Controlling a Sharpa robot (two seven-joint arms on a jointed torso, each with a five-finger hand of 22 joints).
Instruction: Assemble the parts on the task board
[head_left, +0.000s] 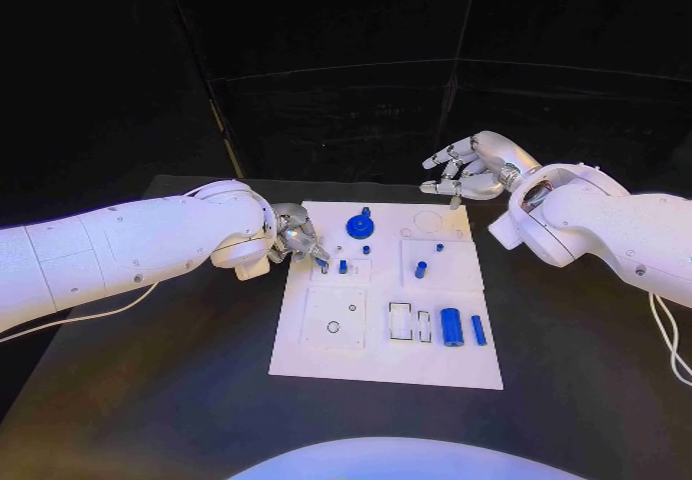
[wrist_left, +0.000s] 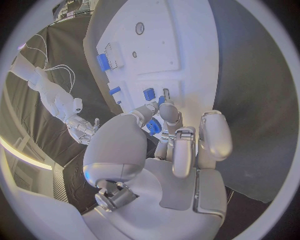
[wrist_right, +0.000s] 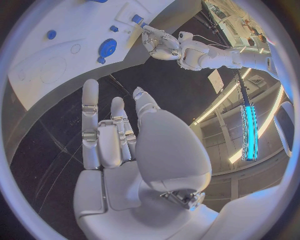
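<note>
- Task board (head_left: 346, 360) is my landmark: a white plate lying flat in the middle of the black table (head_left: 173, 400).
- I see my left hand (head_left: 296, 238) at the board's far-left corner, fingers curled down toward a small blue peg (head_left: 323, 266) standing there. The fingertips (wrist_left: 164, 111) crowd that spot and pinch the peg.
- My right hand (head_left: 469, 165) hangs over the table just beyond the board's far-right corner, fingers apart and loosely bent, holding nothing, clear of the board.
- A blue gear-like part (head_left: 361, 227) stands near the board's far edge, just right of my left hand.
- Another small blue peg (head_left: 421, 268) stands right of the board's middle.
- A larger blue cylinder (head_left: 451, 327) lies on the board's right side toward the near edge, with a slimmer blue piece (head_left: 477, 330) just beside it on the right.
</note>
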